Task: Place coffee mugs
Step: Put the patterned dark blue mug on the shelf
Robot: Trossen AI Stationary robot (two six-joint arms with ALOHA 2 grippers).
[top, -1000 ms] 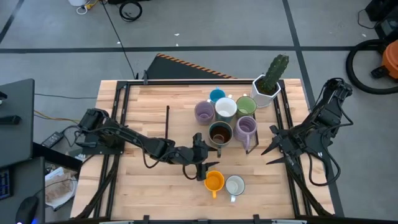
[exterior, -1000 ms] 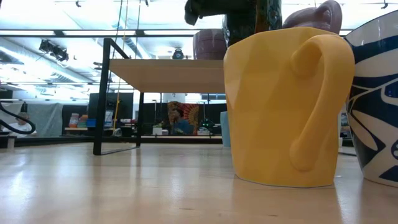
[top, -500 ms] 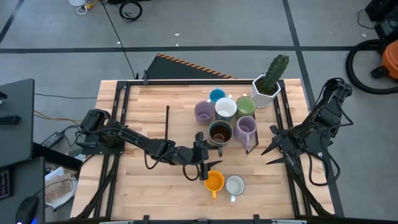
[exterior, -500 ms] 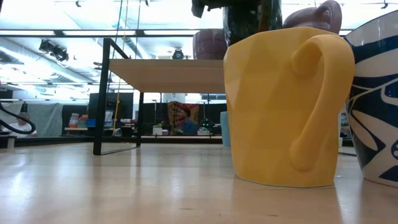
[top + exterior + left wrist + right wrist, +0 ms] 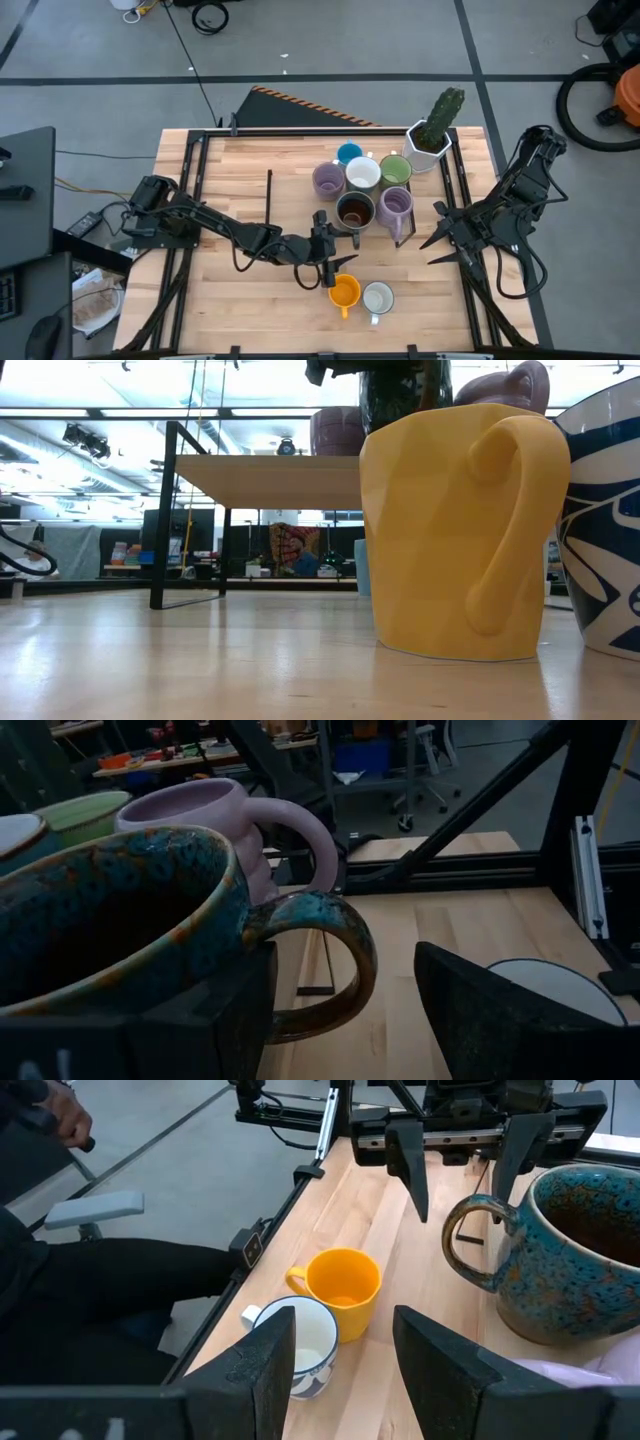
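Note:
The dark speckled brown-teal mug (image 5: 353, 213) stands upright on a raised wooden shelf at the near side of a cluster with a blue (image 5: 348, 153), a white (image 5: 362, 174), a green (image 5: 396, 168) and two lavender mugs (image 5: 328, 180) (image 5: 397, 205). My left gripper (image 5: 340, 250) is open just left of the dark mug. Its fingers stand on either side of the mug's handle (image 5: 345, 945) without plainly touching it. An orange mug (image 5: 344, 292) and a white mug (image 5: 378, 298) stand near the table's near edge. My right gripper (image 5: 440, 240) waits open at the table's right side.
A white hexagonal cactus pot (image 5: 430, 140) stands at the far right corner behind the cluster. A thin black frame (image 5: 269, 195) stands on the table's left half, with bare wood around it. The orange mug (image 5: 450, 530) and the blue-patterned white mug (image 5: 605, 520) sit close to the left gripper's near side.
My left gripper has turned a little, staying open. No mug has moved.

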